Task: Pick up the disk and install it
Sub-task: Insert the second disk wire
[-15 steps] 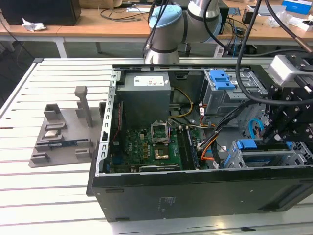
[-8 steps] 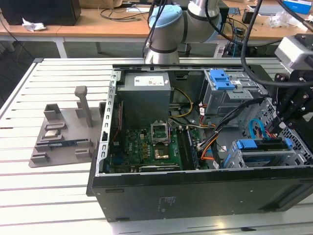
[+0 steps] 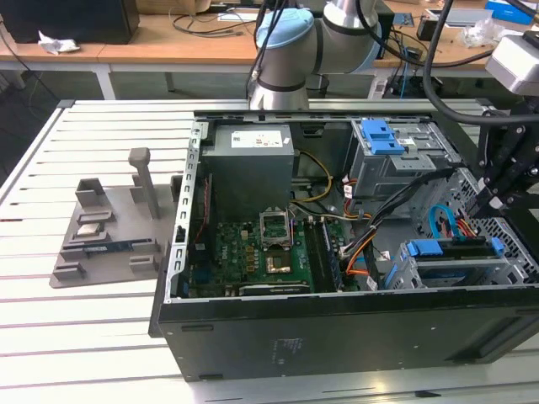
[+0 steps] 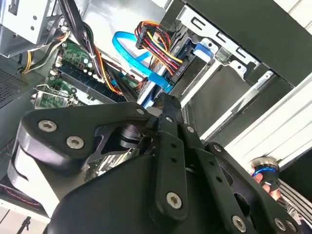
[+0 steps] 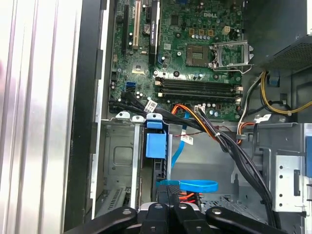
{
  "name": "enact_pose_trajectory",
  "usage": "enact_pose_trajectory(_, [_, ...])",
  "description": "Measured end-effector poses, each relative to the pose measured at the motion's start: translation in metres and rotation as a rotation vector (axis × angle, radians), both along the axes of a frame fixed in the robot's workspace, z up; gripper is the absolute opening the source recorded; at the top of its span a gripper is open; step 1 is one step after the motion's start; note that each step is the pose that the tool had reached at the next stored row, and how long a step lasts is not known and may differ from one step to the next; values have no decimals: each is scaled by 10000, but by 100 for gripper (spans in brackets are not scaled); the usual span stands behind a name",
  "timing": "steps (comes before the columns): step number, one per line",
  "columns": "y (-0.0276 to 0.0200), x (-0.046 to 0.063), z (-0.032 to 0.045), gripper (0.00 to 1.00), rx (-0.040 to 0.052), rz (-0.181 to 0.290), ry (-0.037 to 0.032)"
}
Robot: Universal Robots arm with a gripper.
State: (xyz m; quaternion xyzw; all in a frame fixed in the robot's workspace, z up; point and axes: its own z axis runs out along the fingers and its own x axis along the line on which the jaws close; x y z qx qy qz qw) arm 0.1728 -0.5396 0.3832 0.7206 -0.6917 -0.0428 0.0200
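One pincer [image 3: 491,202] hovers over the drive cage at the exterior view's right end of the open computer case [image 3: 337,328], its fingers apparently closed together with nothing between them. The disk [image 3: 455,250], in its blue carrier, sits in that cage just below the fingertips, seemingly seated. The loose blue data cable [image 5: 187,185] and wire bundle [image 4: 158,46] crowd the bay; a descent could snag them.

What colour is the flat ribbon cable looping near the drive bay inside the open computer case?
Bright blue. The ribbon cable shows best in the second wrist view.
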Motion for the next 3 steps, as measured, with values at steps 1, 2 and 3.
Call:
enact_pose_trajectory(1, [0, 0, 0, 11, 1, 0, 0])
enact_pose_trajectory(2, [0, 0, 0, 11, 0, 0, 0])
enact_pose_trajectory(3, [0, 0, 0, 11, 0, 0, 0])
